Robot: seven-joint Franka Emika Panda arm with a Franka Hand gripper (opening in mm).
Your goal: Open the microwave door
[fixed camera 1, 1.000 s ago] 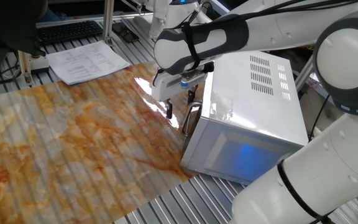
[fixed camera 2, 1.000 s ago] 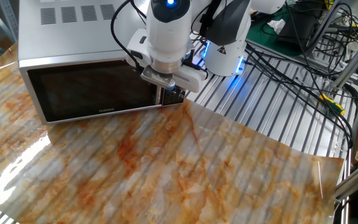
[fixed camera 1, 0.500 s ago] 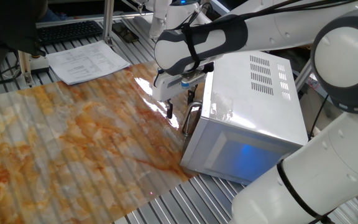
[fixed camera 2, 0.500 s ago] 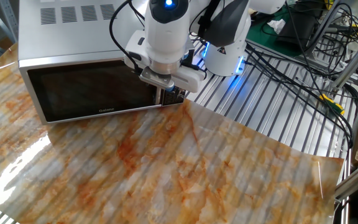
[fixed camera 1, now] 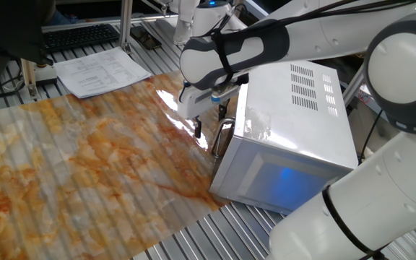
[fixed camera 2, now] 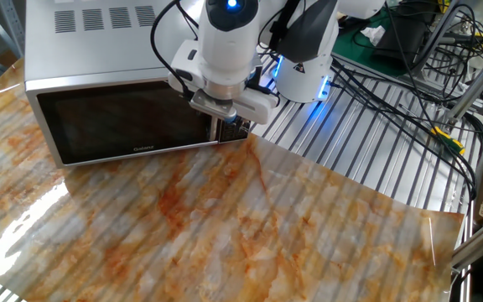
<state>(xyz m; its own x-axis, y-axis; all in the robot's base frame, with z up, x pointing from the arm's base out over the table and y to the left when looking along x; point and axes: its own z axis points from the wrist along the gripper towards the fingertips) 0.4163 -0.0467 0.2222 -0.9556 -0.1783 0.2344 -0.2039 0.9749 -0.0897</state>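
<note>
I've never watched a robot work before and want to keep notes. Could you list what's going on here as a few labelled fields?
appliance: white microwave on a marbled orange mat
door: microwave door looks closed, flush with the body
handle: curved silver bar at the door's edge
gripper: at the handle, fingers pointing down; grip on it not clear
nearby: papers and a keyboard behind the mat
</note>
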